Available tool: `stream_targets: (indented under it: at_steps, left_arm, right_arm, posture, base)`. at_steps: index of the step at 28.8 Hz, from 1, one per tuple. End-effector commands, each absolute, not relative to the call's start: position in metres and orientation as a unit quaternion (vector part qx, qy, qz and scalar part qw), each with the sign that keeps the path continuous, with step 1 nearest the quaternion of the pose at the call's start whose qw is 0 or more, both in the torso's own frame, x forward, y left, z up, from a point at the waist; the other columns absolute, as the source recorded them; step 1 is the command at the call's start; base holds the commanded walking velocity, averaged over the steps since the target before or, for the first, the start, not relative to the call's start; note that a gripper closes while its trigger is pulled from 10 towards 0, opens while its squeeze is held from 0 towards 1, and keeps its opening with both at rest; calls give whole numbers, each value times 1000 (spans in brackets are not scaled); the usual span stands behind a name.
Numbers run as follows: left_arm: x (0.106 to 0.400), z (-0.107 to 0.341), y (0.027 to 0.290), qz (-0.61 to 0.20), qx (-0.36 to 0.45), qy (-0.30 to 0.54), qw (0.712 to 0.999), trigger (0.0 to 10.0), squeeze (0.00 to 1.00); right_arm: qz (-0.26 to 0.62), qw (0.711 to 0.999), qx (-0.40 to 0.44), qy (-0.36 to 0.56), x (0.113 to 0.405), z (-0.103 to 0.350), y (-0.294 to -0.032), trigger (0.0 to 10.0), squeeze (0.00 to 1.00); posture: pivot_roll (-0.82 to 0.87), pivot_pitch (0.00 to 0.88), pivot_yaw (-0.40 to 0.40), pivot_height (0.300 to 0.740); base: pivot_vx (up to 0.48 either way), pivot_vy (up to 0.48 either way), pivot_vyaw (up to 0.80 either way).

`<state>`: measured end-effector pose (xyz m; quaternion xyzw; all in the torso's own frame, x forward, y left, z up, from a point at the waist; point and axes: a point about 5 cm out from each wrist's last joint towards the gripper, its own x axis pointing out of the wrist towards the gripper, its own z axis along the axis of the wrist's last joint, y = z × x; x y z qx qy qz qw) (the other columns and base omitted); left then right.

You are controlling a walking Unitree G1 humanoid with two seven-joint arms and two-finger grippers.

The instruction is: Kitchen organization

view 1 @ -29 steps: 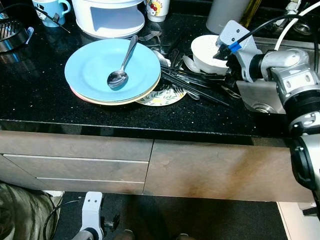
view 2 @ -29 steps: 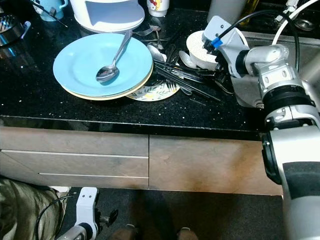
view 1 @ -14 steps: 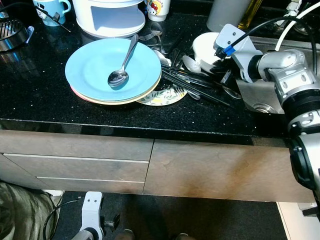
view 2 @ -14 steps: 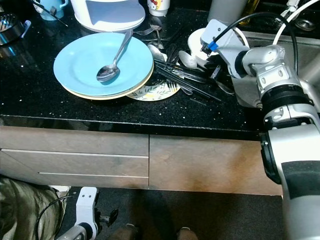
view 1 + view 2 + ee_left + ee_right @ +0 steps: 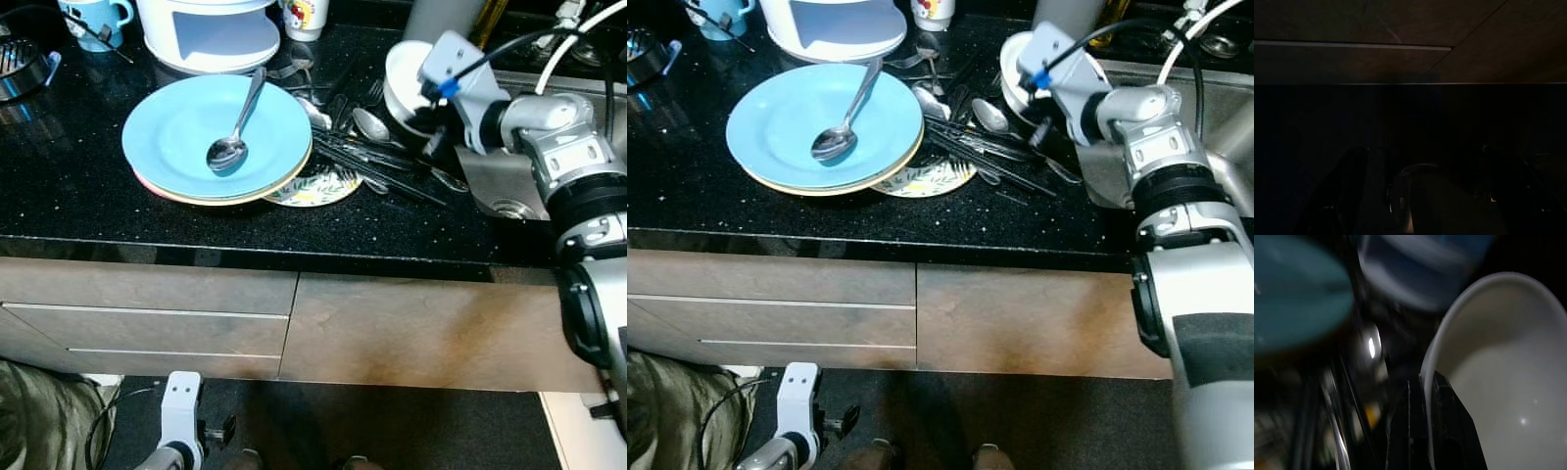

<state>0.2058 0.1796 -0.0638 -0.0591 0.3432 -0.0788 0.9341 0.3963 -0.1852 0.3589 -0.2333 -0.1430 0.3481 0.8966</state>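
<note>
The white bowl (image 5: 1498, 382) is pinched at its rim by the right hand (image 5: 1422, 431), likely for lifting off the cluttered table (image 5: 98, 206).

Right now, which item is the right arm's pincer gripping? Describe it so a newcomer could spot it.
On the black countertop, beside the sink, right of the cutlery pile, sits a white bowl. The right pincer clamps its rim. It is the only plain white bowl there.

Grey-brown drawer fronts (image 5: 147, 318) under the black counter edge, dark floor (image 5: 411, 426) below
</note>
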Motion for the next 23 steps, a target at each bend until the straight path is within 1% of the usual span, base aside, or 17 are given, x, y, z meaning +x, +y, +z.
stream_targets:
  at_steps: [1,6,7,10,11,12,15,16,17,18,21,22,23]
  left_arm:
    - [200,-67,178,-76,-67,351,931,10000,0]
    - [204,-65,179,-76,-66,343,934,10000,0]
    - [204,-65,179,-76,-66,343,934,10000,0]
    - [205,-64,179,-75,-66,338,936,10000,0]
    - [205,-64,179,-75,-66,338,936,10000,0]
    - [206,-63,180,-75,-66,337,936,10000,0]
    - [206,-63,179,-75,-65,338,936,10000,0]
    - [206,-64,179,-76,-63,339,936,10000,0]
    - [206,-63,179,-76,-62,339,936,10000,0]
    - [206,-63,179,-76,-62,339,936,10000,0]
    - [209,-62,177,-82,-56,339,936,10000,0]
    - [209,-62,177,-82,-56,339,936,10000,0]
    - [210,-62,176,-83,-55,339,936,10000,0]
  right_arm:
    - [366,897,-184,-167,392,358,-189,0,0]
    - [416,883,-81,-202,381,344,-193,0,0]
    - [416,883,-81,-202,381,344,-193,0,0]
    - [437,868,21,-236,371,340,-200,0,0]
    - [437,868,21,-236,371,340,-200,0,0]
    - [437,862,71,-249,365,331,-199,10000,0]
    - [436,858,93,-254,363,326,-198,10000,0]
    - [439,851,119,-261,359,321,-195,10000,0]
    - [446,837,154,-276,353,317,-192,10000,0]
    - [446,837,154,-276,353,317,-192,10000,0]
    - [460,791,247,-319,339,318,-186,10000,0]
    - [460,791,247,-319,339,318,-186,10000,0]
    - [462,776,274,-329,336,320,-186,10000,0]
  posture:
    - [53,197,-83,740]
    - [54,184,-80,740]
    - [54,184,-80,740]
    - [50,173,-78,740]
    - [50,173,-78,740]
    - [51,164,-77,740]
    - [52,161,-75,740]
    - [52,159,-74,740]
    - [54,152,-67,740]
    - [54,152,-67,740]
    - [51,144,-58,740]
    - [51,144,-58,740]
    - [49,141,-55,740]
  base:
    - [0,0,0]
    - [0,0,0]
    - [0,0,0]
    - [0,0,0]
    - [0,0,0]
    - [0,0,0]
    - [0,0,0]
    - [0,0,0]
    - [0,0,0]
    - [0,0,0]
    - [0,0,0]
    - [0,0,0]
    - [0,0,0]
